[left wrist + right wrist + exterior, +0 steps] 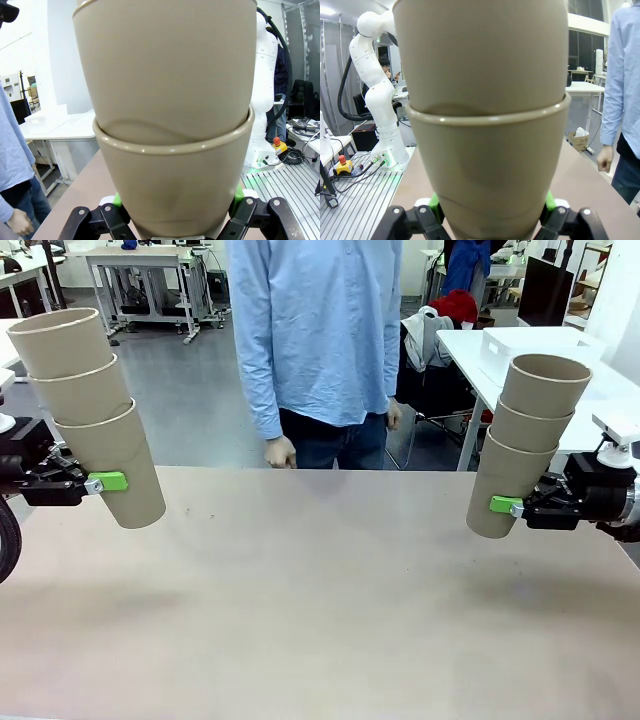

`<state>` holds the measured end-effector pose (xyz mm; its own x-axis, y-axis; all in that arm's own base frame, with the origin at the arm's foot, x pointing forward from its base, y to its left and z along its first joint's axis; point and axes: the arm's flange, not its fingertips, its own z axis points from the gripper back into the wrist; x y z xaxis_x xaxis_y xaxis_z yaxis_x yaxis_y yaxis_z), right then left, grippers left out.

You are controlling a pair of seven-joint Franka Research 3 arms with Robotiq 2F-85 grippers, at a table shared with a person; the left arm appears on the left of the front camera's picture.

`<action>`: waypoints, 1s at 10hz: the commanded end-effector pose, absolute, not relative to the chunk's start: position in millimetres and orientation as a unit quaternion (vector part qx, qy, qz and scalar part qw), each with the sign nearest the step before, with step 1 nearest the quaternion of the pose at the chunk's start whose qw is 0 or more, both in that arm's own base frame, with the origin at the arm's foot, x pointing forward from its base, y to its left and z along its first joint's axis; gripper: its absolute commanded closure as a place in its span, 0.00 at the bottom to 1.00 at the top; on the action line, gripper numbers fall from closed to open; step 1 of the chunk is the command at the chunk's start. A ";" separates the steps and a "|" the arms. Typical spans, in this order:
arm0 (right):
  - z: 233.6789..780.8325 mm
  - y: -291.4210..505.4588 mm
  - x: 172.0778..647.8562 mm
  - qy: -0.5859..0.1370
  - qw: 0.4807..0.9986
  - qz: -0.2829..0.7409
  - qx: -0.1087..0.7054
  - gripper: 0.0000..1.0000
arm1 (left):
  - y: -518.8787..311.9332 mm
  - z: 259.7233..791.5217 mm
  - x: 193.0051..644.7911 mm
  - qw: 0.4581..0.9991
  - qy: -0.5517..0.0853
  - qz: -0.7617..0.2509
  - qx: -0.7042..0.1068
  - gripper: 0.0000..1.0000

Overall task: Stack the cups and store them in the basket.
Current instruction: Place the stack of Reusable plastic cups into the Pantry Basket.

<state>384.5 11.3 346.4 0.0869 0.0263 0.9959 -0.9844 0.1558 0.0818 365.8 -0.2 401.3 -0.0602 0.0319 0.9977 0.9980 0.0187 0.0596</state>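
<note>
Two stacks of tan plastic cups hang above the table, three nested cups in each. My left gripper (112, 482) is shut on the bottom cup of the left stack (90, 415), which leans a little toward picture left. My right gripper (500, 505) is shut on the bottom cup of the right stack (525, 445), which leans toward picture right. In the left wrist view the held cups (172, 135) rise from between the green pads (239, 194). The right wrist view shows its cups (487, 135) clamped between green pads (434, 201) too. The basket is out of view.
A person in a light blue shirt (315, 330) stands at the far side of the table, hands (281, 452) hanging at the edge. The tan table top (320, 600) is bare below both stacks. White tables (530, 355) stand behind.
</note>
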 end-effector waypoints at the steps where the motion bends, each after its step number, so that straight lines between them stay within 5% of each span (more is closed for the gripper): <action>1: 349.5 11.4 384.7 -0.511 0.563 0.449 0.469 0.16 | 1.6 405.1 363.0 0.476 -0.529 -0.504 -0.489 0.15; 10: 349.5 11.4 384.7 -0.511 0.563 0.449 0.469 0.16 | 1.6 405.1 363.0 0.476 -0.529 -0.504 -0.489 0.15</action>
<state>384.5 11.3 346.4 0.0869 0.0263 0.9959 -0.9844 0.1558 0.0818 365.8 -0.2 401.3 -0.0602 0.0319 0.9977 0.9980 0.0187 0.0596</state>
